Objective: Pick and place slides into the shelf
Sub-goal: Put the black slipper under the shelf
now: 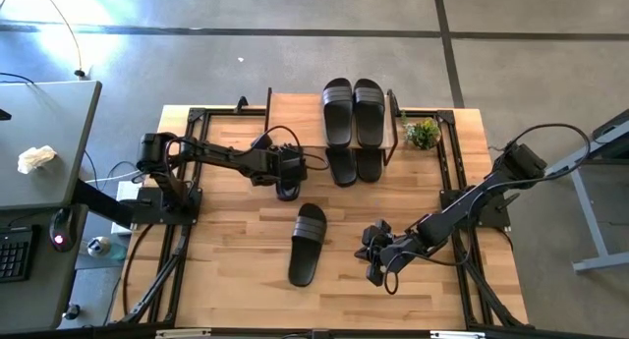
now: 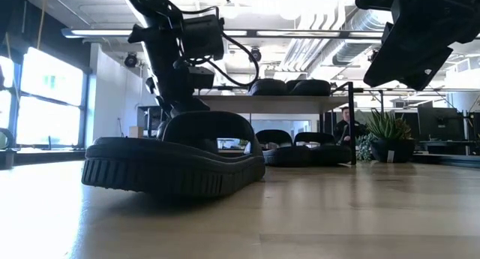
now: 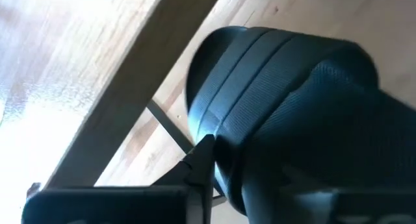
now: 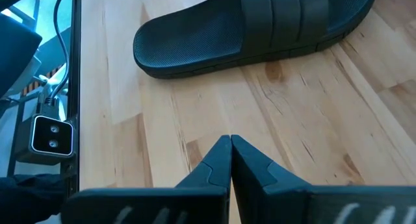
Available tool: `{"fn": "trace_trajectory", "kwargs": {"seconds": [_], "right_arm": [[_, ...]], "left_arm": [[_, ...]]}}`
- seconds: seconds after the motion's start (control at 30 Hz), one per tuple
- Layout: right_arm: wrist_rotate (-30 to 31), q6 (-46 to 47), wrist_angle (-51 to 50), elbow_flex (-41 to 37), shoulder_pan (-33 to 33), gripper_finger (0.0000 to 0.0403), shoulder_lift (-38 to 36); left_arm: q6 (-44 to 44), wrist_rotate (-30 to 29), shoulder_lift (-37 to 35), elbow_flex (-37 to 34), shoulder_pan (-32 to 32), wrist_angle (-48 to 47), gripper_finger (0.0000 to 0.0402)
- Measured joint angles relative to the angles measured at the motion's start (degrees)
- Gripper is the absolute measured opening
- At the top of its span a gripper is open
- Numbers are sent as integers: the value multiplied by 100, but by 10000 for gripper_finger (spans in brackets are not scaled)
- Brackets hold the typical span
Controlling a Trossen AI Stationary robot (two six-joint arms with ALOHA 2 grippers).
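Two black slides (image 1: 354,111) lie side by side on the shelf's (image 1: 295,108) light wood top board. Two more (image 1: 355,165) sit on its lower level with their ends sticking out toward the near side. Another slide (image 1: 307,243) lies flat on its sole mid-table and fills the front of the low view (image 2: 172,163). My left gripper (image 1: 287,170) stands before the shelf's left part, shut on a further slide (image 1: 286,191). My right gripper (image 1: 378,253) hovers to the right of the mid-table slide (image 4: 260,29), shut and holding nothing. My left gripper holds a slide by its wide striped strap (image 3: 260,74). One finger (image 3: 201,160) lies against the strap's edge; the slide itself hides the other finger. It comes from above, pointing down. Whether the sole is off the table cannot be seen.
A small potted plant (image 1: 423,134) stands at the shelf's right end. Black frame rails (image 1: 187,231) run along the table's left and right sides. Bare wood lies around the mid-table slide. A grey desk (image 1: 44,142) with a crumpled paper stands off the table's left.
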Motion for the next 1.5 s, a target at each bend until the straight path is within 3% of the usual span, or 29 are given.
{"fn": "trace_trajectory", "kwargs": {"seconds": [0.57, 1.23, 1.33, 1.5], "right_arm": [[0, -2, 0, 2, 0, 0, 2], [120, -424, 397, 4, 0, 2, 4], [122, -606, 642, 4, 0, 20, 4], [331, -1040, 990, 4, -4, 91, 4]], "left_arm": [[-6, 66, -4, 1, -6, -84, 134], [-176, 432, -722, -1, -941, -220, 140], [-175, 652, -872, -1, -1185, -270, 140], [-103, 1280, -1144, -1, -1783, -321, 140]]}}
